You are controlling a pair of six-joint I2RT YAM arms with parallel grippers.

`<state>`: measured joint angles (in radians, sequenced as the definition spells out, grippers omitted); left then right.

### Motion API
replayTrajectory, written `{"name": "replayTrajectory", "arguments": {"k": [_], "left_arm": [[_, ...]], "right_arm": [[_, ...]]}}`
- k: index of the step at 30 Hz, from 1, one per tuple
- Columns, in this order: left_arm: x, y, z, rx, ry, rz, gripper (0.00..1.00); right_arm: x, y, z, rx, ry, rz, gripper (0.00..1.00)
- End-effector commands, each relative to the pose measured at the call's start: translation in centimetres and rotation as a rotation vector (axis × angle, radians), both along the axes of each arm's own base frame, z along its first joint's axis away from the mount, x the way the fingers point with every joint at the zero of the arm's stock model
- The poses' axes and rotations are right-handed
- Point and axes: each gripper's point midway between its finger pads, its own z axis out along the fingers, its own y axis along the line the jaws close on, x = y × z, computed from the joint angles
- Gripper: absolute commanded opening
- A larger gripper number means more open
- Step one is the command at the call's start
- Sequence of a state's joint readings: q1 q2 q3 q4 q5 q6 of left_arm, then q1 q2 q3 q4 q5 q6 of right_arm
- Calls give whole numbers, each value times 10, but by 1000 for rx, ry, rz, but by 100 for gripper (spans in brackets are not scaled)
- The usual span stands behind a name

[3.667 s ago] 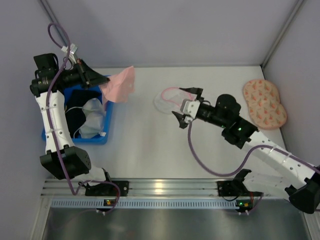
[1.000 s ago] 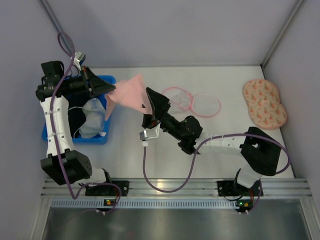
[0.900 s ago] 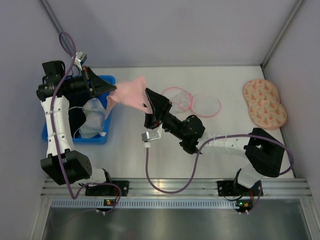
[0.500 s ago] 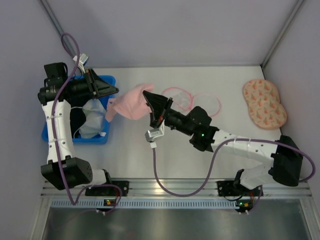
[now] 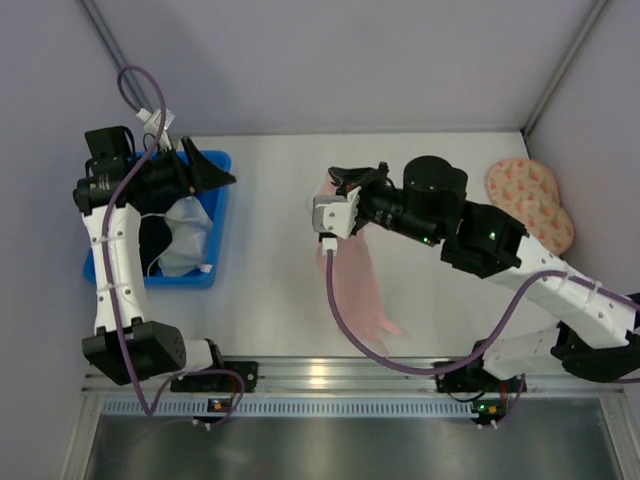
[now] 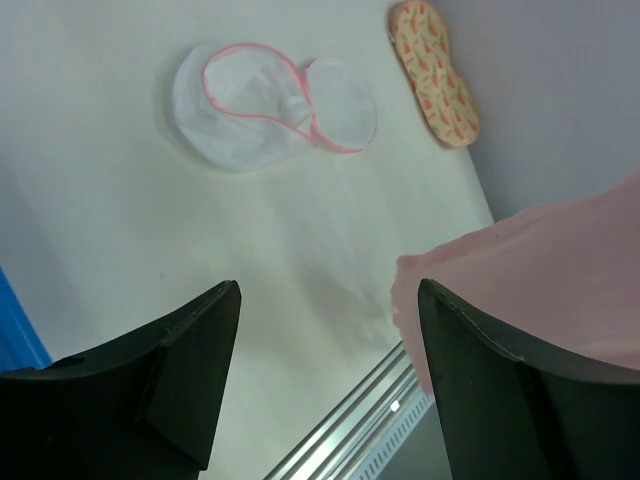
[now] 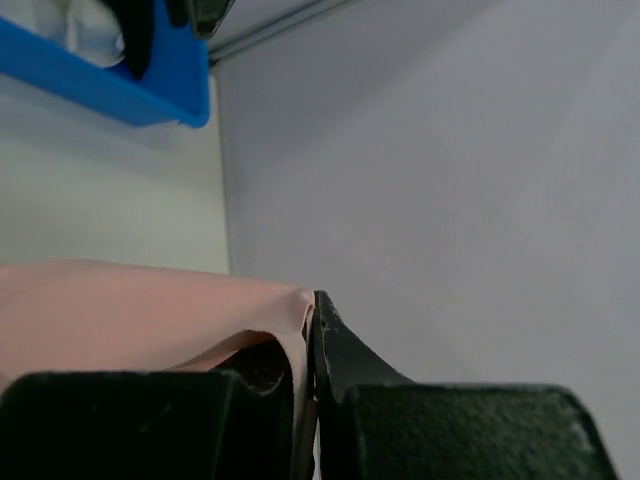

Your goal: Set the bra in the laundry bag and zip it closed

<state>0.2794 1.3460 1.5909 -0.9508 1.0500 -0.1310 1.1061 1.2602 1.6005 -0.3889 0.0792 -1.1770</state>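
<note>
Bra: pink fabric [image 5: 358,285] dangles from the right gripper [image 5: 340,181] above mid-table, clear of the surface as far as I can tell.
Right gripper: jaws pinched together on one top edge of the bra; the wrist view shows cloth caught between the tips.
Left gripper: [image 5: 212,170] jaws apart, nothing in them, parked over the blue bin [image 5: 216,245].
Laundry bag: [image 6: 245,110] flat on the table, unzipped, flap folded out toward the speckled pad [image 6: 435,75]; from overhead the right arm hides it.
Key relation: bag sits just under and behind the right gripper. The bra's long axis runs from the gripper toward the near edge. Right arm is far nearer.
Change: a second ago the left gripper held the bra by the bin and the right reached in open. Now it's handed over, and the right has swung back above the bag.
</note>
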Motion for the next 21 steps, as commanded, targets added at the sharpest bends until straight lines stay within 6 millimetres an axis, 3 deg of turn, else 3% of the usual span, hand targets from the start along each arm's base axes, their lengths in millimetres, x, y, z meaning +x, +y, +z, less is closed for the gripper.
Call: {"name": "replayTrajectory", "arguments": {"k": [1,8,13,17,21], "left_arm": [[-7,7,-3,125,-117,8,77],[-18,13,-34,252,-183,-26,78],[-18,16,-48,290,-174,-26,77],[-14,23,-54,318,-160,18,77],[-6,30,-54,315,-143,91,77]], "right_arm": [[-5,-31,-81,-267,301,-150,0],[-31,-52,-127,-432,634,-250,0],[-45,-48,-149,-506,791,-277,0],[-48,-39,-144,-484,868,-301,0],[-46,-29,-127,-415,867,-303,0]]}}
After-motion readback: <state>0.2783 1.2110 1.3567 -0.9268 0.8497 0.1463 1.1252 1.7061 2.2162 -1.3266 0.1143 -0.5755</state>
